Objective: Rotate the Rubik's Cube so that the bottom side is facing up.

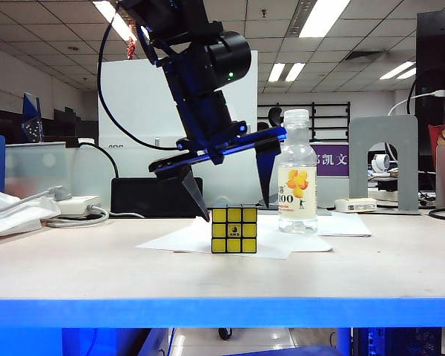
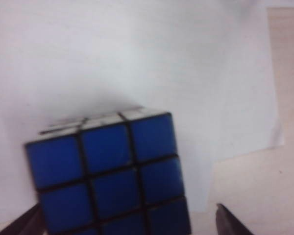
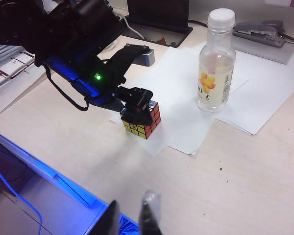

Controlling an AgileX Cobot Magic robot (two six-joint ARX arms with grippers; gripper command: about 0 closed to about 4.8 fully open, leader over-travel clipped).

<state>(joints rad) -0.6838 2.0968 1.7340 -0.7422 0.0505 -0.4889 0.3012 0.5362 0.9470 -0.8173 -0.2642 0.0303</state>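
Rubik's Cube (image 1: 233,229) sits on a white paper sheet (image 1: 185,239) on the worktop (image 1: 96,271), its yellow face with the dark centre logo turned toward the exterior camera, a red face showing in the right wrist view (image 3: 141,121), and a blue face filling the left wrist view (image 2: 112,178). Just beside it, to the right in the exterior view, stands a clear plastic bottle (image 1: 297,174) with a white cap (orange print on its label). The left end effector (image 1: 230,204) hangs over the cube with its jaws spread wide, one dark finger on each side of it, not clamped on it. The right end effector (image 3: 131,218) is held well apart from the cube above the worktop's near edge, its fingers drawn close together with nothing between them.
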